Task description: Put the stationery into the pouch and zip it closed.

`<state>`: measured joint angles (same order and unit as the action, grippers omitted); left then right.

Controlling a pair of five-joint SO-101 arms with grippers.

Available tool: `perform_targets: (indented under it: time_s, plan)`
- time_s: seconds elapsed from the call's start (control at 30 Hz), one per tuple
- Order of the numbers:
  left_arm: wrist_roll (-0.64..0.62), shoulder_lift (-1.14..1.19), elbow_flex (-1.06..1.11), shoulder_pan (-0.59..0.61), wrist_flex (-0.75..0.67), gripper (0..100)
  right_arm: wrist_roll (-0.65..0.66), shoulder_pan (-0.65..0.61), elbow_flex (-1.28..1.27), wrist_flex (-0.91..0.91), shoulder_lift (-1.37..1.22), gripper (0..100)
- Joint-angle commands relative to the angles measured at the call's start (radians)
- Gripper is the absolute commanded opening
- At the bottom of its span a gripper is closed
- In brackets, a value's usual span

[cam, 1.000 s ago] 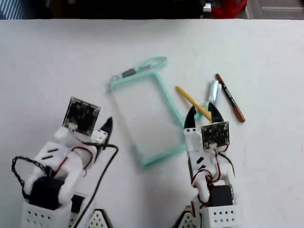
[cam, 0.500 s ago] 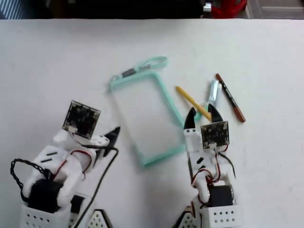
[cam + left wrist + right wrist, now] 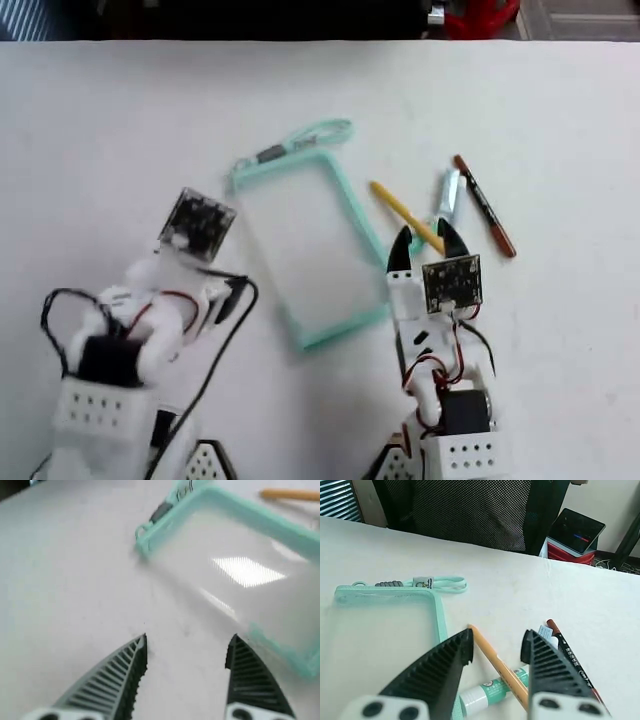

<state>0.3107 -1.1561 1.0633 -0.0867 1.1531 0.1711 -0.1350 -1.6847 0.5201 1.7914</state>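
One arm moved: your left gripper (image 3: 187, 641), jaws apart and empty, swung toward the pouch (image 3: 352, 203), likely to steady it, while your right gripper (image 3: 497, 637) stays spread over the yellow pen (image 3: 405, 215)

A white table (image 3: 560, 100) spans the scene. Beyond its far edge stands a chair with a black mesh back (image 3: 470, 510). Beside the chair, a dark tablet screen (image 3: 580, 530) leans tilted just above a red box (image 3: 570, 557). Window blinds (image 3: 337, 500) hang at the other side.

1 pouch (image 3: 305, 245), 1 yel. pencil (image 3: 405, 215), 1 tube (image 3: 448, 196), 1 brown pen (image 3: 485, 207).
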Motion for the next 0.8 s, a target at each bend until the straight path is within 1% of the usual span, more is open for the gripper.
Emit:
perform_targets:
  time_s: [0.0,0.13,0.4,0.47,0.6,0.67,0.77]
  plan:
    - [0.008,0.245,-0.106,0.010,-0.018,26,0.012,-0.016,-0.005,0.004,0.007,16.9]
    - [0.008,0.344,-0.189,0.007,0.031,26,0.012,-0.028,-0.005,0.005,0.007,16.9]
    - [0.008,0.344,-0.201,0.007,0.020,26,0.012,-0.028,-0.005,0.005,0.007,16.9]
    - [0.008,0.346,-0.201,0.012,-0.012,26,0.012,-0.028,-0.005,0.005,0.007,16.9]
    - [0.008,0.354,-0.209,0.016,-0.138,26,0.012,-0.028,-0.005,0.005,0.007,16.9]
    - [-0.005,0.372,-0.264,0.015,-0.137,26,0.012,-0.028,-0.005,0.005,0.007,16.9]
    - [-0.103,0.515,-0.450,0.042,-0.057,26,0.012,-0.028,-0.005,0.005,0.007,16.9]
